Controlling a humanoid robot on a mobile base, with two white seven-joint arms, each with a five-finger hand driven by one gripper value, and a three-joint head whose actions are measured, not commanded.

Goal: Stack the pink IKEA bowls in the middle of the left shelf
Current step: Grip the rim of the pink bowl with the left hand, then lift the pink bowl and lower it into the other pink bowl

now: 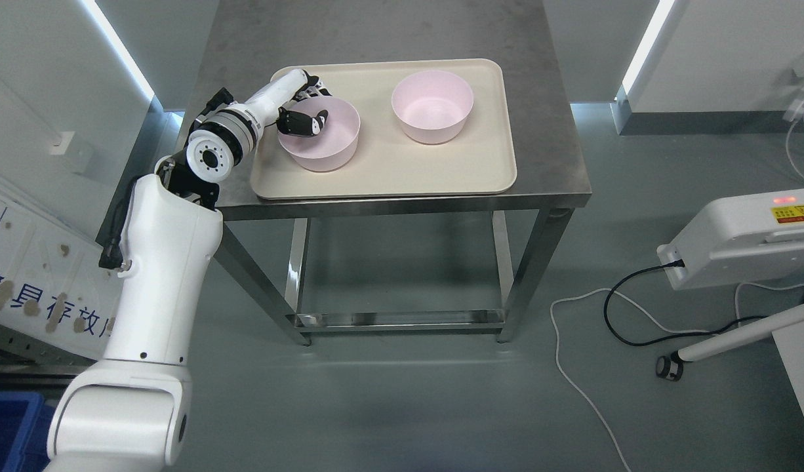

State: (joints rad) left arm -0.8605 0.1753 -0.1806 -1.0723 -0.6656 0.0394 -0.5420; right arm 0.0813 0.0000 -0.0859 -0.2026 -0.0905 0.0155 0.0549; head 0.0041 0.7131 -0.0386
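Left robot hand (301,105) grips near bowl (323,145); tray (389,177) beneath.

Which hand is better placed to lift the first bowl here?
The left hand. It is already at the nearer pink bowl on the tray, thumb inside the rim and fingers outside. No right arm shows in the head view.

You've got two pale pink bowls (319,134) (432,105) on a cream tray (389,177), grey steel table (376,33), white arm (159,295) with black fingers (303,122).
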